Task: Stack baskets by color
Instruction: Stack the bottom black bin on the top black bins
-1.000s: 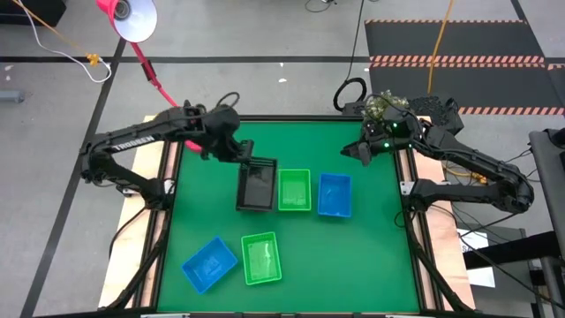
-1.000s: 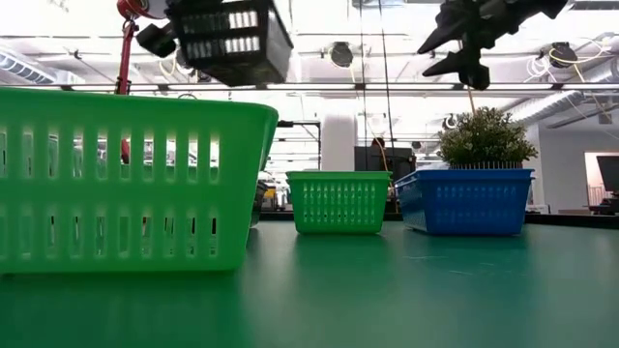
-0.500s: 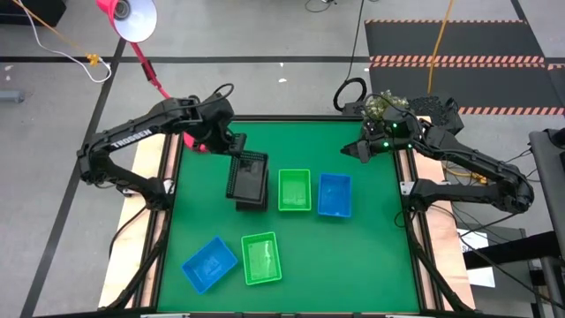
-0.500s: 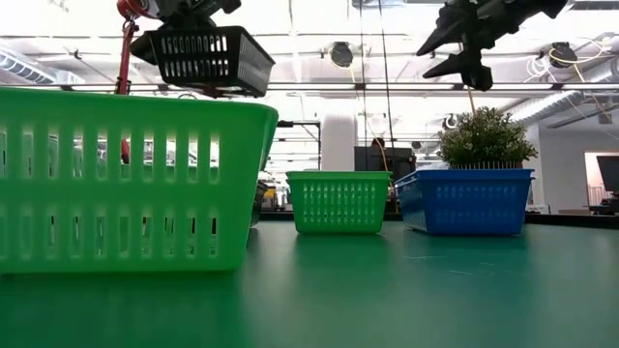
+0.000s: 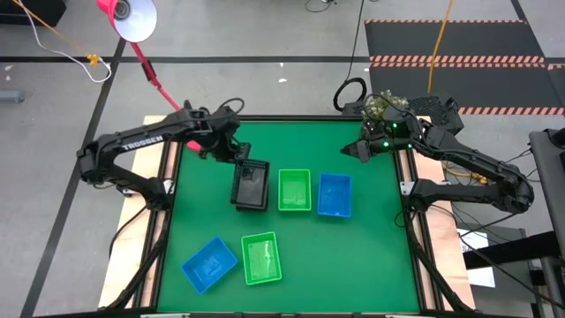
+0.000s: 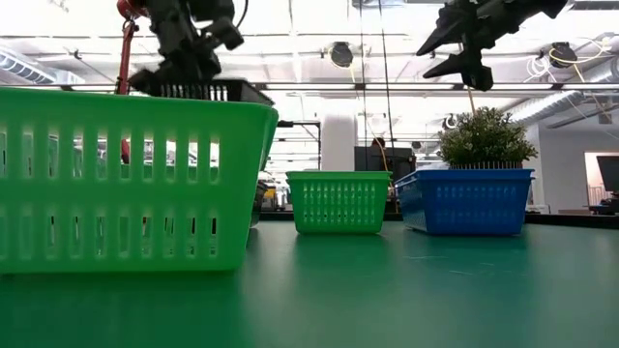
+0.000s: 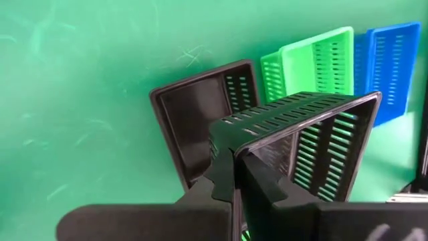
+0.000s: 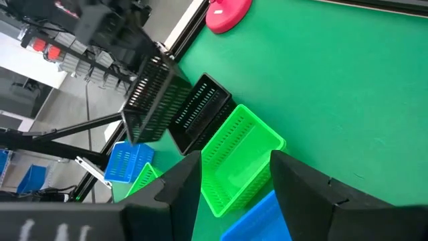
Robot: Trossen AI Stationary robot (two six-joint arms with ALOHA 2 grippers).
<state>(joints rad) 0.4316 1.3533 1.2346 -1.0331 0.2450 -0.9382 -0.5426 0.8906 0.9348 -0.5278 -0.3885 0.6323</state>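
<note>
My left gripper is shut on a black basket, which hangs over another black basket resting on its bottom on the green table. In the low view only the held basket's top shows, above the rim of a near green basket. To the right of the black ones stand a green basket and a blue basket. A second green basket and a blue one lie near the front edge. My right gripper hovers open at the far right, with nothing between its fingers. My left gripper pinches a perforated wall of the black basket at its rim, near a corner, with one finger outside and one finger inside. The fingers slant down from the table's far left. The basket hangs tilted below them; whether it touches the black basket underneath, I cannot tell.
A pink lamp base sits at the table's far left corner, its red stem rising to a white shade. A small plant stands behind the far right edge. Bare green mat lies at the right and at the front right.
My left gripper has come down with the black basket toward the black basket on the table. The held basket tipped on the way and now sits much lower; in the low view only its top shows behind the near green basket's rim.
</note>
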